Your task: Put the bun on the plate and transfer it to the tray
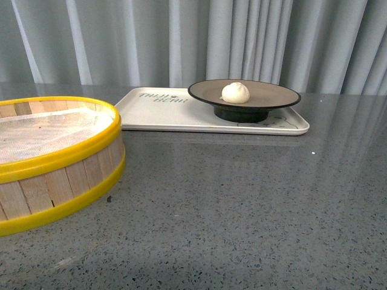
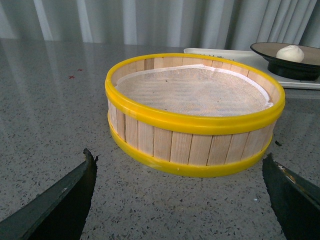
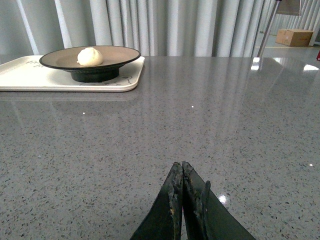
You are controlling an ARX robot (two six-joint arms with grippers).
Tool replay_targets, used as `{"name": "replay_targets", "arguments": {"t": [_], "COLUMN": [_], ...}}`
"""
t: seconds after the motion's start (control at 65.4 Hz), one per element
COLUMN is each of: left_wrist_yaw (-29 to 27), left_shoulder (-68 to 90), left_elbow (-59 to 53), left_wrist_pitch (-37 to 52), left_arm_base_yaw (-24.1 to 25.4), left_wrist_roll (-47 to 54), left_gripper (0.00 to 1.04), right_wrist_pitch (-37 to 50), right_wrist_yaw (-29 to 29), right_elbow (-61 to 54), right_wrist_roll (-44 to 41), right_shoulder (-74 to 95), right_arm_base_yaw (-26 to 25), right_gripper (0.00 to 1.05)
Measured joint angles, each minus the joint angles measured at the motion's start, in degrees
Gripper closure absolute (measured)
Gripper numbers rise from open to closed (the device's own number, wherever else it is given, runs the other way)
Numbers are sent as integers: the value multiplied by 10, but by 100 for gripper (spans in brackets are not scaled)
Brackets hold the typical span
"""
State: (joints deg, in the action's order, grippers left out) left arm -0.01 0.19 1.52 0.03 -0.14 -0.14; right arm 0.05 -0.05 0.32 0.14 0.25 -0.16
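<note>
Grey tabletop (image 1: pixel 242 205), tray (image 1: pixel 151 118) far edge.

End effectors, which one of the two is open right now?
The left end effector: its fingers stand wide apart, facing the steamer basket. The right end effector has its fingers pressed together, holding nothing.

Left fingers (image 2: pixel 60 200) apart, right fingers (image 3: pixel 182 200) together.

Front low over table; wrist views near tabletop; all share plate (image 1: pixel 244 93).
</note>
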Motion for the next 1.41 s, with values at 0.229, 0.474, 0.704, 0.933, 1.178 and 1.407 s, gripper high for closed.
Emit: {"name": "replay_targets", "arguments": {"t": [0.229,0.474,0.704,0.933,1.178,1.407], "left_wrist_yaw": [0,0,0,0,0,0], "left_shoulder": [0,0,0,0,0,0], "left_elbow": [0,0,0,0,0,0], "left_wrist_pitch": [0,0,0,0,0,0], "left_arm_base_yaw": [0,0,0,0,0,0], "left_wrist_roll": [0,0,0,0,0,0], "left_gripper": [7,7,7,7,7,7], "right_wrist_pitch": [0,0,0,0,0,0], "right_wrist_yaw": [0,0,0,0,0,0], "right_elbow": [0,0,0,0,0,0], "right_wrist_roll": [-1,-1,0,0,0,0], "right_shoulder": [0,0,0,0,0,0], "right_arm_base_yaw": [0,0,0,0,0,0], "right_gripper": [83,41,7,8,8,8]}}
